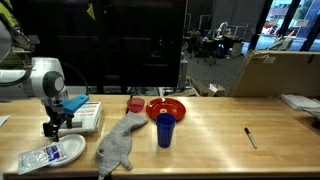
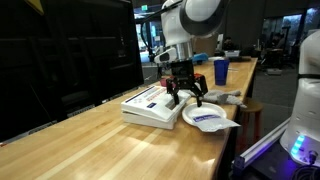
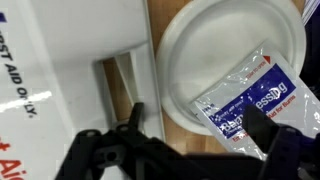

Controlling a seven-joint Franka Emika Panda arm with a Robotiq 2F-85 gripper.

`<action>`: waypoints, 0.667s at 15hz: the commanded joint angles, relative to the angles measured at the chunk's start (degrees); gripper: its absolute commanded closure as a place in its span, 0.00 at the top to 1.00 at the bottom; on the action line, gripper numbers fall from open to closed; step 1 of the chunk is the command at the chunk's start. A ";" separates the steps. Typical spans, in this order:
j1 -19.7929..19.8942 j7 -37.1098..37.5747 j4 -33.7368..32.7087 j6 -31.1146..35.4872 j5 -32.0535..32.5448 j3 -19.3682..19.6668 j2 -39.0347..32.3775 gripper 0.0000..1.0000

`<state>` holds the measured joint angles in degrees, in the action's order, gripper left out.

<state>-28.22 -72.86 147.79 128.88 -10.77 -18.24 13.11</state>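
In the wrist view the white first aid kit point(image 3: 60, 60) is cut off at the left edge, so only part of its red lettering shows. The plastic packet point(image 3: 235, 100) on the white plate point(image 3: 225, 35) has its lower corner hidden behind a dark finger point(image 3: 268, 128), but its blue print is clear enough to read in part. The tool point(image 3: 198, 118) is released. Its jaws stand wide apart and grasp nothing, one over the kit's edge and one over the packet. Whether the tips touch either cannot be told. Kit point(image 2: 148, 106) and plate point(image 2: 212, 121) sit just beside each other at the counter point(image 2: 80, 150) end. The arm point(image 1: 45, 80) bends over them, its wrist pointing straight down and its upper links cut off. Farther along lie a grey cloth point(image 1: 118, 145), a blue cup point(image 1: 165, 130) and a red bowl point(image 1: 167, 107).
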 commanded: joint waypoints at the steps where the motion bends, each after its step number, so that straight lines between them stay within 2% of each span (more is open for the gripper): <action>1: -0.14 -1.43 0.39 1.45 0.02 -0.07 -0.51 0.74; 2: -0.15 -1.71 0.27 1.51 0.00 -0.05 -0.50 0.70; 3: -0.14 -1.98 0.15 1.78 -0.09 -0.01 -0.44 0.91; 6: 0.05 -1.61 -0.27 1.47 1.02 -0.30 -0.28 1.00; 10: 0.12 -1.65 -0.93 0.84 2.26 -0.61 -0.26 1.00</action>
<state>-28.19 -74.19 147.48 129.52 -10.25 -18.40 12.87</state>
